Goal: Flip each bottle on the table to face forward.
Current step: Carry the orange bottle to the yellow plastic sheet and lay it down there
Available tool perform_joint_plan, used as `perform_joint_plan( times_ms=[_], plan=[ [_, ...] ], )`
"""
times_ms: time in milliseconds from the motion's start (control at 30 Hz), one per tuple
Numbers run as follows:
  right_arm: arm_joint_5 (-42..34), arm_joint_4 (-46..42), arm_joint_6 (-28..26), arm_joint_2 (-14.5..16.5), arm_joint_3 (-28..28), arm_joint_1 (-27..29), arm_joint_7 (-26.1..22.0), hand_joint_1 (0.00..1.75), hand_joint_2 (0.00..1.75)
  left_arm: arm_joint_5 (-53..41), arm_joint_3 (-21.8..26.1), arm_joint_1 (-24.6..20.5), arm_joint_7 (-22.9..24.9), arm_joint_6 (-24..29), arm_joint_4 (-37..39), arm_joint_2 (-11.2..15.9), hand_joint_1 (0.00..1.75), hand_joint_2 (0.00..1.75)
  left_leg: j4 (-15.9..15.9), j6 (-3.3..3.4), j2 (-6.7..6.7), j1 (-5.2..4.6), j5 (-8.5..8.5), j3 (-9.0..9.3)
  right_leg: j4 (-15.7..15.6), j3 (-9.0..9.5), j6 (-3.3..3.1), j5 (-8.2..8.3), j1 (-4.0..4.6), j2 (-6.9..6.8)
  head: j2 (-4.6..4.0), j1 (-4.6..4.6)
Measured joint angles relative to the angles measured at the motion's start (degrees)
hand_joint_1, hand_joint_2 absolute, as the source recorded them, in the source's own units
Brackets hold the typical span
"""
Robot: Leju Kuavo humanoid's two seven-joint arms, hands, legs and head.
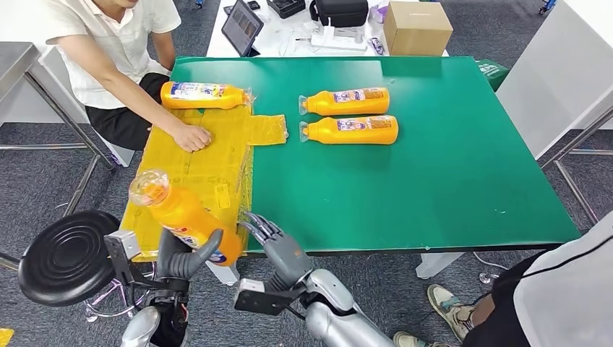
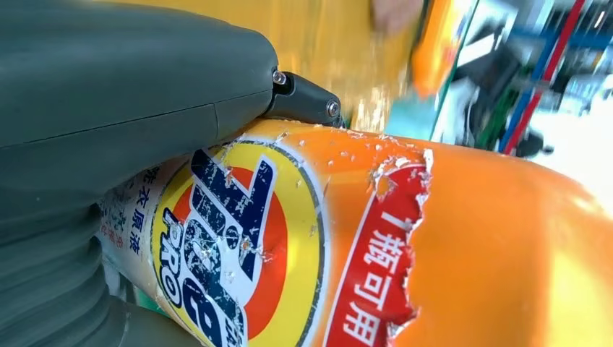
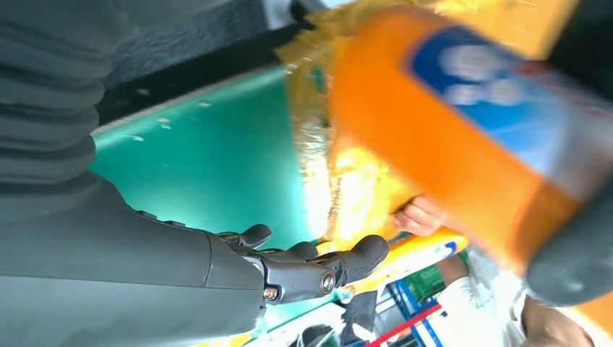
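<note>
1. The left robot hand [image 1: 184, 262] is gripping an orange bottle [image 1: 184, 215], tilting it above the desk's [image 1: 448, 173] near-left corner.
2. The right robot hand [image 1: 273, 242] is hovering beside it, fingers spread, holding nothing.

Grey carpet floor [image 1: 405, 303], black round stool [image 1: 66, 256] (left), white desk [image 1: 289, 45] behind.

A person in a white shirt [image 1: 116, 43] sat at the far left corner of the green table [image 1: 448, 173], one fist [image 1: 191, 137] resting on the yellow sheet [image 1: 209, 173] that covered the table's left edge. A black round stool [image 1: 65, 256] stood off the near left corner. Beyond the far edge, a cardboard box [image 1: 417, 27], a tablet [image 1: 242, 27] and a black case [image 1: 340, 11] lay on a white table [image 1: 289, 40].
</note>
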Motion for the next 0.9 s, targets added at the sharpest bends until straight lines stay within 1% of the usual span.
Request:
perform_joint_plan(
  times_ms=[133, 200, 267, 467, 533, 567, 667, 800, 900],
  plan=[
    [1.63, -1.89, -2.37, -1.51, 0.37, 3.16, 1.41, 0.00, 0.00, -12.16, 1.90, 0.30, -1.24, 10.20, -0.58, 0.05, 1.75, 1.75, 0.00, 0.00, 0.00, 0.00, 0.00, 0.00, -0.01, 0.00, 0.00, 0.00, 0.00, 0.00, 0.00, 0.00],
    [2.02, -2.66, -3.18, -2.09, 0.35, 4.71, 1.73, 0.00, 0.00, -17.77, 2.75, 0.27, -1.18, 13.61, -0.59, 0.14, 1.75, 1.75, 0.00, 0.00, -0.01, 0.00, 0.00, 0.00, 0.00, 0.00, 0.00, 0.00, 0.00, -0.01, 0.00, 0.01],
    [2.22, -3.53, -3.43, -2.59, 0.34, 6.09, 1.90, 0.00, 0.00, -21.62, 3.65, 0.07, -0.81, 15.51, -0.58, 0.22, 1.75, 1.75, 0.00, 0.00, 0.00, 0.00, 0.00, 0.00, -0.01, 0.00, 0.00, 0.00, 0.00, 0.00, 0.00, 0.01],
    [2.70, -5.67, -3.42, -3.50, 0.25, 8.48, 2.15, 0.00, 0.00, -25.43, 5.59, -1.02, 0.50, 15.91, -0.25, 0.47, 1.75, 1.75, 0.00, 0.00, -0.01, 0.00, 0.00, 0.01, -0.01, -0.01, 0.00, 0.00, 0.00, -0.01, 0.00, 0.01],
    [3.08, -6.29, -3.21, -3.58, 0.09, 8.95, 1.97, 0.00, 0.00, -31.37, 5.84, -2.68, 1.95, 16.76, 1.04, 0.99, 1.75, 1.75, 0.00, 0.00, -0.03, 0.00, 0.01, 0.01, -0.01, 0.00, -0.01, 0.00, 0.00, -0.02, 0.00, 0.01],
    [3.20, -6.59, -2.94, -3.57, -0.02, 9.12, 1.75, 0.00, 0.00, -35.91, 5.97, -3.87, 2.69, 17.72, 2.21, 1.38, 1.75, 1.75, 0.00, 0.00, -0.02, 0.00, 0.01, 0.01, -0.01, 0.00, -0.01, 0.00, 0.00, -0.02, 0.00, 0.01],
    [3.09, -7.29, -1.54, -3.41, -0.38, 9.39, 0.91, 0.00, 0.00, -48.67, 6.56, -8.20, 4.15, 19.45, 7.39, 2.46, 1.75, 1.75, 0.00, 0.00, 0.00, 0.00, 0.03, 0.06, 0.01, 0.04, -0.01, 0.02, 0.00, -0.02, 0.00, 0.00],
    [1.96, -7.59, -0.17, -3.12, -0.85, 9.50, -0.37, 0.00, 0.00, -58.55, 6.56, -13.52, 5.80, 17.24, 15.98, 3.20, 1.75, 1.75, 0.00, 0.00, 0.00, 0.00, 0.05, 0.08, 0.02, 0.06, -0.01, 0.02, 0.00, -0.02, 0.00, 0.00],
    [0.45, -7.81, 1.19, -3.00, -1.25, 9.68, -1.60, 0.00, 0.00, -66.47, 4.81, -17.85, 7.58, 14.70, 23.72, 3.41, 1.75, 1.75, 0.00, 0.01, -0.03, -0.01, 0.05, 0.07, 0.01, 0.06, 0.00, 0.02, -0.01, -0.03, 0.00, 0.01]
  ],
)
